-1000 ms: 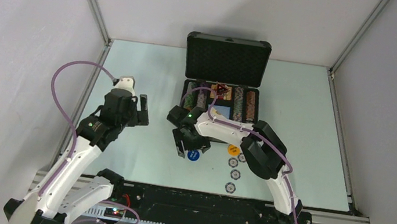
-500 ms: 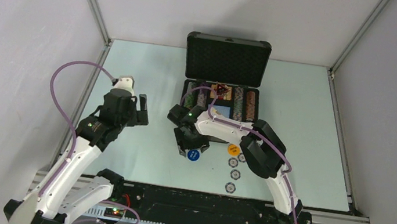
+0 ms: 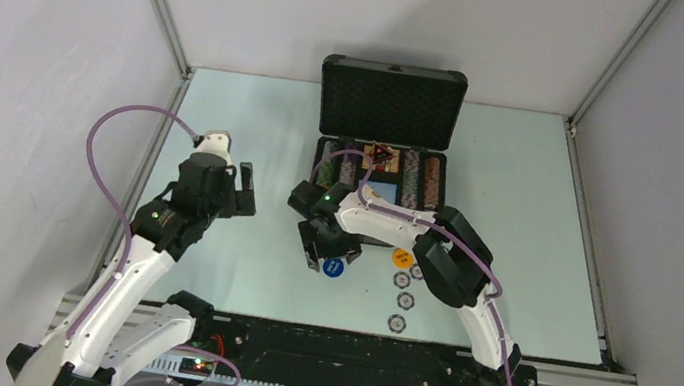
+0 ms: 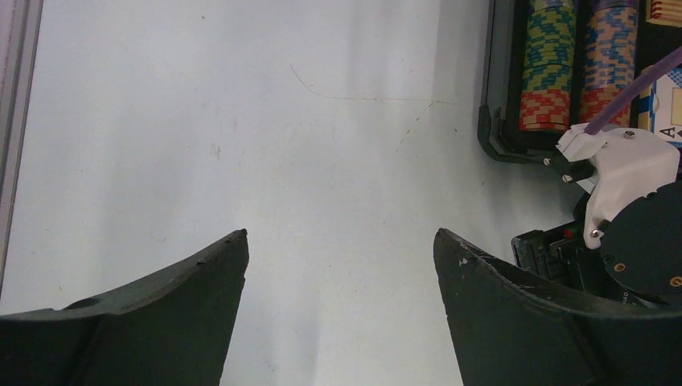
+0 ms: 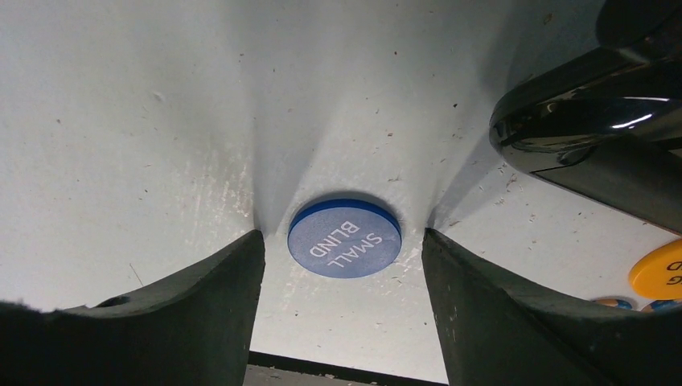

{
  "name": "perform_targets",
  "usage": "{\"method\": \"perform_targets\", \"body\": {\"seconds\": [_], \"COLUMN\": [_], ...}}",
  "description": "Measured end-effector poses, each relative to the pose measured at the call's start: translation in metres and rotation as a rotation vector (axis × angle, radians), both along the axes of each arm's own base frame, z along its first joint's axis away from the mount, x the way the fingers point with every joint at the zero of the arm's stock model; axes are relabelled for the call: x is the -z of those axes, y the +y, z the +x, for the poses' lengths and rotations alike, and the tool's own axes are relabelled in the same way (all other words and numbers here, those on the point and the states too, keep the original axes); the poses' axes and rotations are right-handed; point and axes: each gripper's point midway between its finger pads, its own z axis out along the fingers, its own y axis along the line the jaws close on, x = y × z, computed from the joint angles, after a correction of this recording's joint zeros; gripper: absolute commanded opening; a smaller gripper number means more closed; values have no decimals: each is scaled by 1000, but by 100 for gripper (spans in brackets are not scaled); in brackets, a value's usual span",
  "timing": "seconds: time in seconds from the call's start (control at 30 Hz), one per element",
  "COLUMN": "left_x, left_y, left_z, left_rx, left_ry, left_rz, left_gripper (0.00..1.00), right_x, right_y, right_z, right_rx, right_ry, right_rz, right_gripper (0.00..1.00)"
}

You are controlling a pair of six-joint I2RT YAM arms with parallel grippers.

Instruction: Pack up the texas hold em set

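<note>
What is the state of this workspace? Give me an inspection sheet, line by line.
Surface: pale blue-grey tabletop, scuffed and speckled under the right arm.
Job's things: dark grey hard briefcase open at the far side, lid upright, rows of striped poker chips inside; round blue "SMALL BLIND" button, round orange button and several loose striped chips lie on the table in front of it.
Clutter: nothing seen.
Grippers: left jaws open over bare table; right jaws open, straddling the blue button without touching it.
Cables: purple cable along each arm; the right arm's arcs above the open case.
Surroundings: plain grey walls with metal corner posts.
</note>
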Motion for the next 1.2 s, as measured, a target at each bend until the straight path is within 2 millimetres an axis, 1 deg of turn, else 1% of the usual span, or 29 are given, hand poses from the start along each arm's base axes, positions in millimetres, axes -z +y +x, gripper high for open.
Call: {"method": "perform_targets", "body": {"seconds": [0.13, 0.33, 0.47, 0.87, 1.2], "left_x": [0, 0, 0, 3, 3], "left_y": [0, 0, 0, 0, 1], "left_z": [0, 0, 0, 1, 1], "left_rx": [0, 0, 0, -2, -4], "left_ry": [0, 0, 1, 12, 12], "left_rz": [0, 0, 0, 4, 4], "left_gripper": [90, 90, 90, 90, 90], "right_x": [0, 0, 1, 0, -4], "right_y": [0, 0, -1, -5, -11], "right_z": [-1, -3, -4, -5, 2], "right_rx": [-2, -6, -6, -5, 0], "right_ry": [0, 3, 7, 6, -20], "right_rz": [0, -4, -7, -11, -22], "right_gripper": [73, 64, 59, 54, 53]}}
